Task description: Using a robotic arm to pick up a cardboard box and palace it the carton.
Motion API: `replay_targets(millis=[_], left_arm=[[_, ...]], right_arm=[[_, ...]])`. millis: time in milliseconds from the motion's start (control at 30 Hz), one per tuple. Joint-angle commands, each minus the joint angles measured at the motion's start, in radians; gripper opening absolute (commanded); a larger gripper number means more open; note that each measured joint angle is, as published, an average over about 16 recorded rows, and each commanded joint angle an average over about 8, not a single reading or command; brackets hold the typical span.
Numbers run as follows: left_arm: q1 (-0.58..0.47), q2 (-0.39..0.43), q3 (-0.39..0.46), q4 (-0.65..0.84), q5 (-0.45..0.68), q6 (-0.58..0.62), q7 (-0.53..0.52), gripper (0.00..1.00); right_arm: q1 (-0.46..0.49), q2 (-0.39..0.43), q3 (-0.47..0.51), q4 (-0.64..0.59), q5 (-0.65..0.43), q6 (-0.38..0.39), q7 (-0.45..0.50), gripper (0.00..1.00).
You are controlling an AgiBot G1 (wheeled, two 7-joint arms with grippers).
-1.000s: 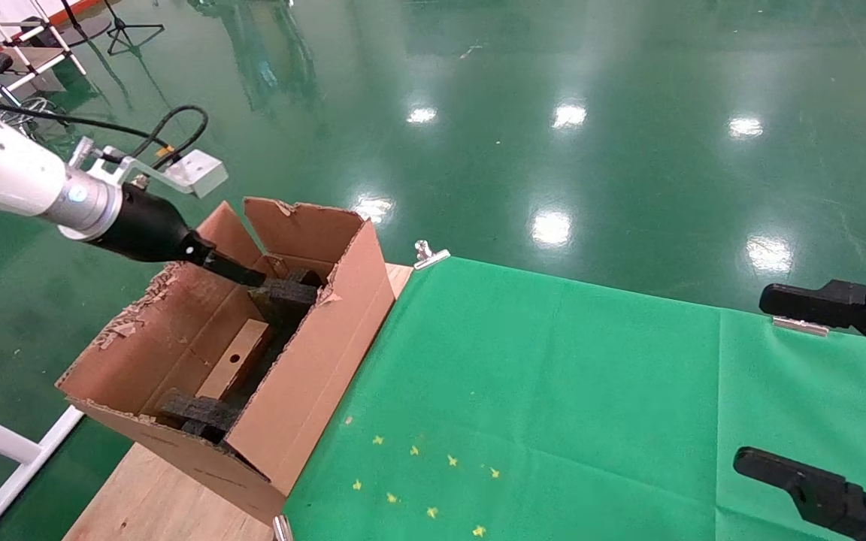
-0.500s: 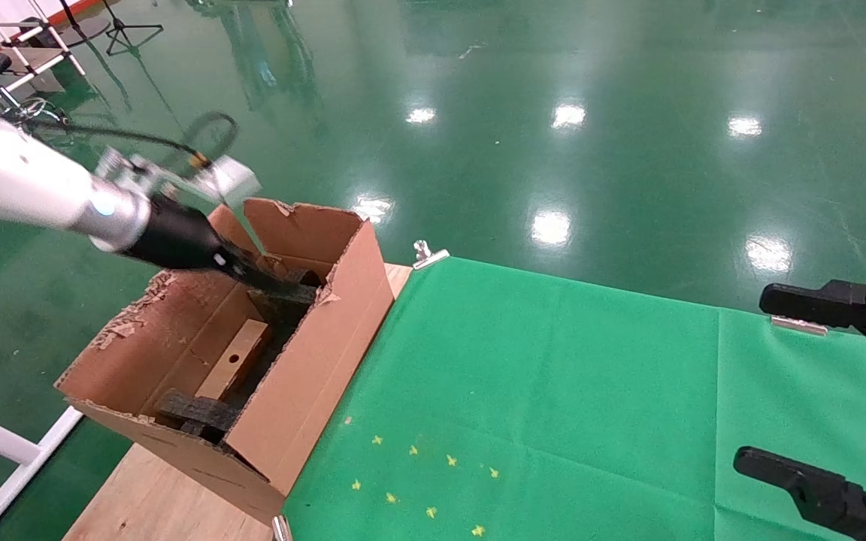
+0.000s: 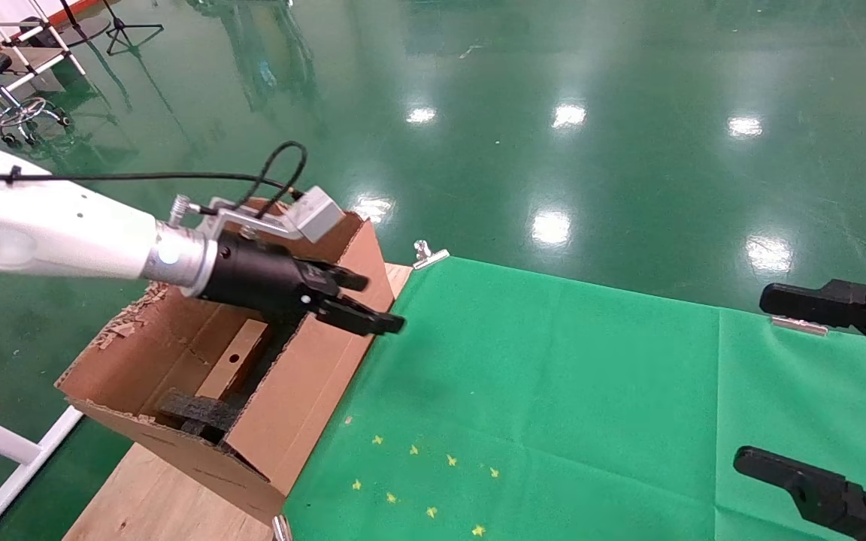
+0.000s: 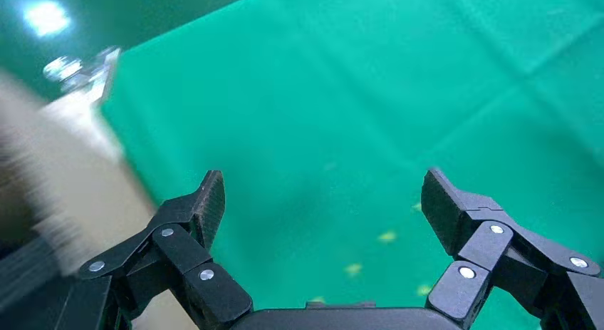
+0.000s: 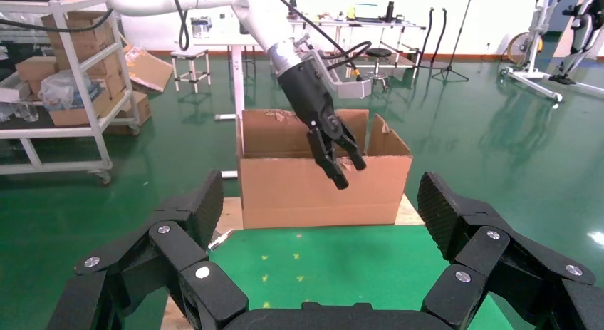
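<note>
The carton (image 3: pixel 313 383), large and brown with ragged flap edges, stands on the table's left end, holding dark foam pieces (image 3: pixel 200 413) and a flat brown strip with a round hole (image 3: pixel 234 359). The cardboard box is in view. The robotic arm on my left reaches over the carton's right wall. Its left gripper (image 3: pixel 379 304) hangs open and empty above the cloth edge; the left wrist view shows the left gripper (image 4: pixel 324 194) with only green cloth between the fingers. From the right wrist, the left gripper (image 5: pixel 350 172) hovers before the carton (image 5: pixel 320 191). My right gripper (image 3: pixel 760 379) is parked open at the right edge.
A green cloth (image 3: pixel 553 376) with small yellow marks (image 3: pixel 418 481) covers the table, held by metal clips (image 3: pixel 429 255) at the back edge. Bare wood (image 3: pixel 147 496) shows under the carton. A white frame bar (image 3: pixel 4 451) stands on the floor at the left.
The left arm has moved from the carton's far end and swung right over its wall, empty. The carton's contents and the right gripper have not moved.
</note>
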Motion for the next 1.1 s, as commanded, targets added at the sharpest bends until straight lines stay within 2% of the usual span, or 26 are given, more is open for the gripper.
replay_targets(millis=[33,1100], left_arm=[[0.032,-0.007,-0.039,-0.034,-0.025,0.011,0.017,1.0],[0.532,-0.113,-0.658,-0.574,-0.414,0.179,0.29,1.0]], right_arm=[[0.0,0.0,0.0,0.0,0.0,0.0,0.0,1.0],[0.0,0.0,0.0,0.0,0.0,0.0,0.0,1.0]])
